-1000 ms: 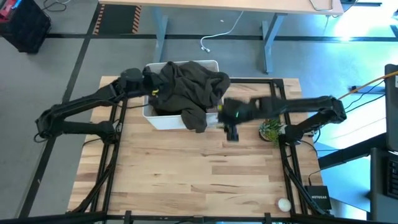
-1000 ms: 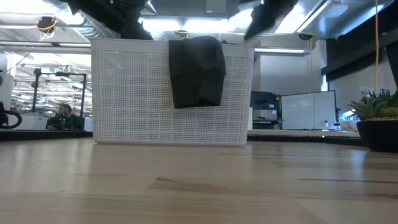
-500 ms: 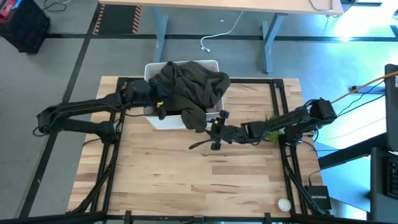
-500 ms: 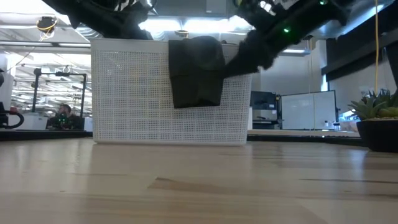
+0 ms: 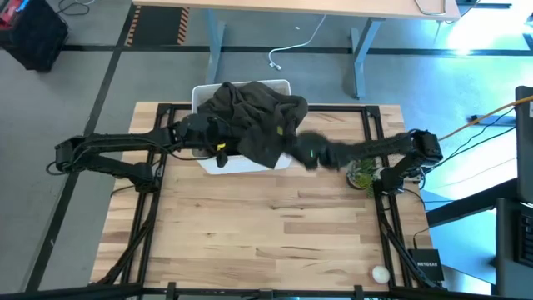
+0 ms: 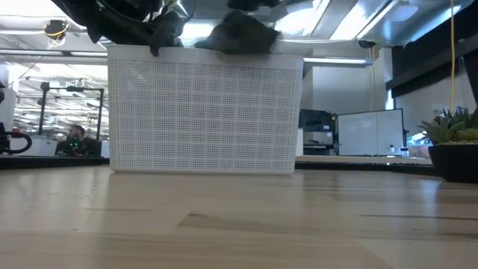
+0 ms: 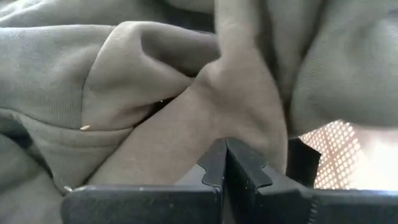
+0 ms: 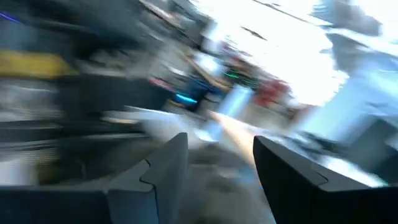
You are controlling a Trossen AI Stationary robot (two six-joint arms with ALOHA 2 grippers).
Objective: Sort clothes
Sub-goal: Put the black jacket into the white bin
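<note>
A large dark olive-green garment [image 5: 250, 112] is heaped over the white mesh bin [image 5: 250, 164]. In the low view a part of it [image 6: 239, 36] bunches on the bin's near rim. The pink, beige and black garments are hidden. My left gripper [image 5: 218, 150] is shut at the bin's near left, against the garment [image 7: 155, 93]. My right gripper [image 5: 310, 156] is blurred at the bin's near right corner, beside the garment's edge. Its fingers stand apart in the right wrist view [image 8: 217, 155]. I cannot tell whether it touches the cloth. My left gripper has its shut fingertips [image 7: 225, 149] against a raised fold of the olive garment [image 7: 239, 106], near the bin's mesh wall [image 7: 336, 149]. I cannot tell whether any cloth is caught between the fingers. The fingers come at the fold roughly level from the table's left.
A potted plant [image 5: 363, 175] stands at the table's right edge, close under the right arm; it also shows in the low view [image 6: 452, 127]. A small white object [image 5: 380, 272] and a black box [image 5: 426, 265] lie at the near right corner.
My right gripper has dropped low in front of the bin, then swung up and back toward the bin's near right corner. The garment's flap that hung down the bin's near wall is now bunched up on the rim. My left gripper has shifted down and toward the bin's near side, against the garment.
</note>
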